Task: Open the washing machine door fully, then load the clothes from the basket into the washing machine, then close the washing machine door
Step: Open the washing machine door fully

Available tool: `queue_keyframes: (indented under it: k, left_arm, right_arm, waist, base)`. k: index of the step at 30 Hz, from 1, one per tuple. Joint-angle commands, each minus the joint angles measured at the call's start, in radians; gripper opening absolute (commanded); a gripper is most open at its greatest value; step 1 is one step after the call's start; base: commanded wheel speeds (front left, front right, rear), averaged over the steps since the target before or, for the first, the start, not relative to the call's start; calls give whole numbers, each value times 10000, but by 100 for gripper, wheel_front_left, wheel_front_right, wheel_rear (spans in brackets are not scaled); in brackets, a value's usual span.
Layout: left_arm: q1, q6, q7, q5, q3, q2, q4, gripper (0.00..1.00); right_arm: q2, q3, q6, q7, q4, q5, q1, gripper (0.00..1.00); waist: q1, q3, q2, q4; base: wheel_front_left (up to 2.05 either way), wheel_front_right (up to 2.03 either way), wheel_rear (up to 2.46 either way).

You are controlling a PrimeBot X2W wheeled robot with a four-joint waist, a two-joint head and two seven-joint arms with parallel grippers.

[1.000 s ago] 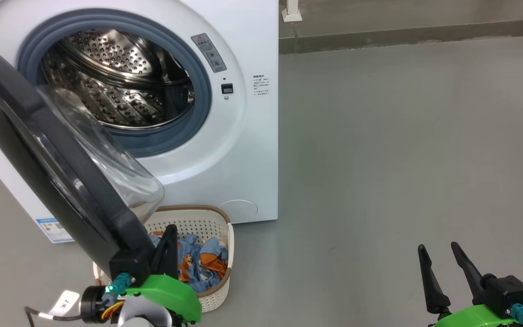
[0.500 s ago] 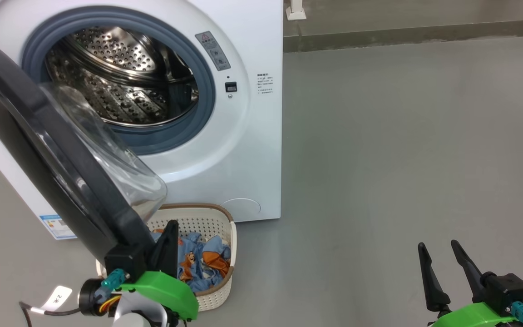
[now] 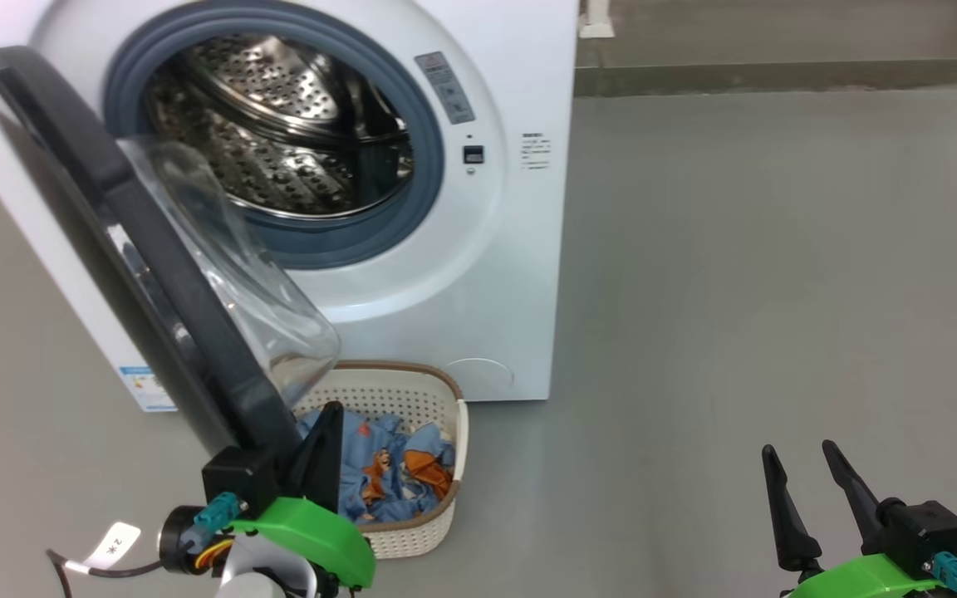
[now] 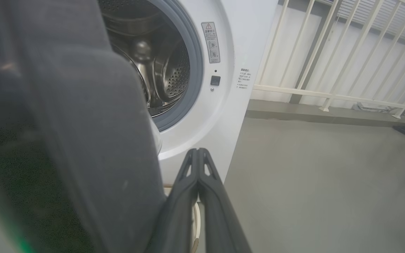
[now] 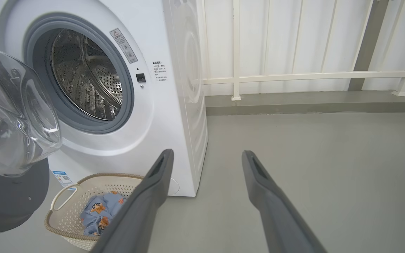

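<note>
Plain white on the big front-loading washing machine (image 3: 478,274), grey-blue on its rubber gasket ring (image 3: 345,245), bright steel dotted with holes in the drum (image 3: 279,166). Glossy black around the round clear-glass washing machine door (image 3: 100,162). Cream-white, hole-patterned, brown-rimmed plastic basket (image 3: 420,390); light blue clothes (image 3: 387,473) printed with orange-and-black cartoon figures. Dull grey floor (image 3: 736,291). Black-fingered left tool (image 3: 331,411) and right tool (image 3: 798,448), vivid green behind.

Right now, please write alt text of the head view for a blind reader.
A white washing machine stands with its black-rimmed door open, showing the steel drum. A cream basket of blue clothes sits on the floor before it. The shut left end effector is beside the door's lower edge; the open right end effector is at lower right.
</note>
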Motion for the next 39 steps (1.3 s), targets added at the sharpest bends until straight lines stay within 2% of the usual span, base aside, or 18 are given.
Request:
queue_keyframes:
  k: [1,22,39]
  left_arm:
    - [-239,66,-66,54,438,285,-219,0]
    - [150,133,-66,136,862,305,-253,0]
    - [303,258,-66,36,2037,642,-544,0]
  right_arm:
    - [-60,307,16,-120,-204,123,-279,100]
    - [-60,560,16,-120,-99,380,-156,100]
    - [-60,785,16,-120,-67,234,-134,100]
  waist:
    - [0,-6,-1,235]
    - [0,-101,-1,2191]
    - [0,138,-1,2779]
  base:
    - [0,0,0]
    - [0,0,0]
    - [0,0,0]
